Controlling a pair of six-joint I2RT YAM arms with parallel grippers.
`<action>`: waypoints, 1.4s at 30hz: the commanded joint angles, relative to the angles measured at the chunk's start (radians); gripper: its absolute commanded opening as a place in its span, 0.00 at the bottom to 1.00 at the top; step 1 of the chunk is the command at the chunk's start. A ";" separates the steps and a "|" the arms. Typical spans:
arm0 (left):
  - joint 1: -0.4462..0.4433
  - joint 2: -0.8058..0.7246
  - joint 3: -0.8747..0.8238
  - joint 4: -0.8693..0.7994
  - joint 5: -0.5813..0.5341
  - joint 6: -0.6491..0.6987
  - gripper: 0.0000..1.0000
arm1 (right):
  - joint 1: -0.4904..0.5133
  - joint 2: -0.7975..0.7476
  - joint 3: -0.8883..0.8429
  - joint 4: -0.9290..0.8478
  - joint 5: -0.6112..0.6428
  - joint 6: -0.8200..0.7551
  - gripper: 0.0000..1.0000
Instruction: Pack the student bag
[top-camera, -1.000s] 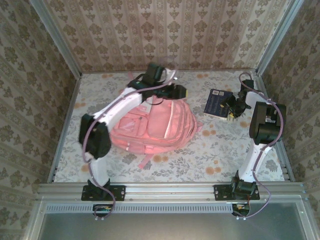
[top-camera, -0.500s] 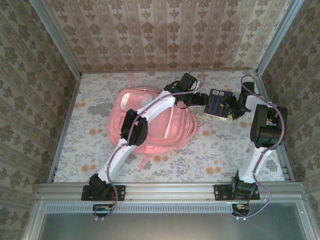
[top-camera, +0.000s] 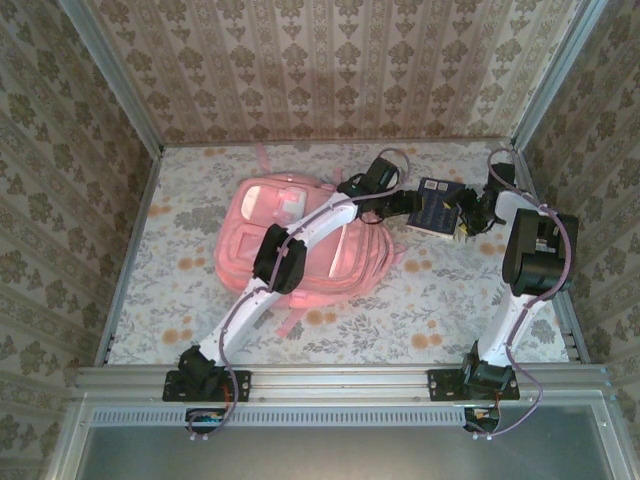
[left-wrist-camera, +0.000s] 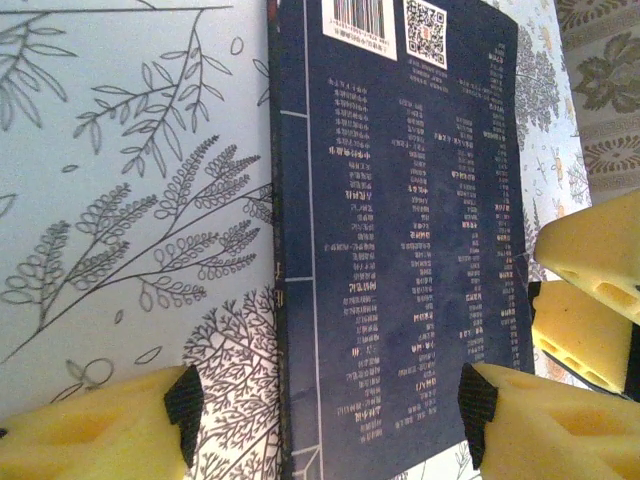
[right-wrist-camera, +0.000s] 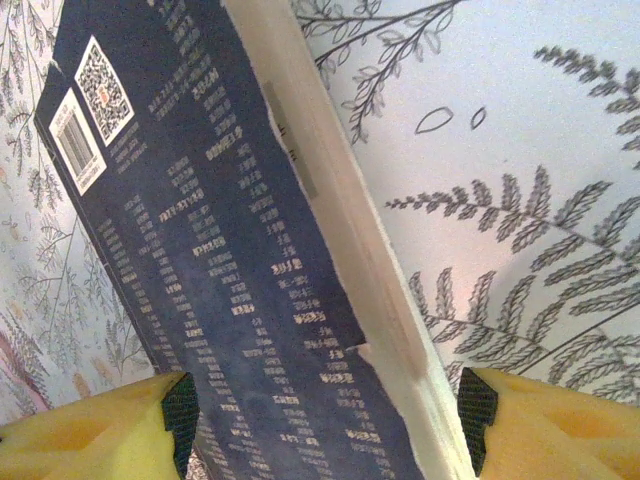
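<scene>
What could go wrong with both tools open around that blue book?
Both open tools straddle the same blue book: the left tool and right tool sit close, so their yellow fingers might collide. The book seems to lie flat, so a closing pinch may just push it along the table. The left arm stretches over the pink backpack and could drag it.

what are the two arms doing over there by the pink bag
Both arms are working on a dark blue book that lies on the table just right of the pink student bag. The left gripper has reached across the bag and stands open over the book. The right gripper is open astride the book's far edge. Neither has closed on it, and the book is not yet in the bag.
</scene>
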 joint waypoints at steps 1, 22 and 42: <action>-0.021 0.048 0.039 0.049 0.041 -0.069 0.71 | -0.007 0.032 0.042 -0.033 -0.015 -0.050 0.72; -0.030 0.125 0.063 0.117 0.186 -0.184 0.61 | 0.030 0.002 0.049 0.084 -0.245 0.032 0.58; -0.019 0.044 -0.033 0.096 0.202 -0.142 0.58 | 0.029 -0.056 0.019 0.056 -0.226 0.029 0.38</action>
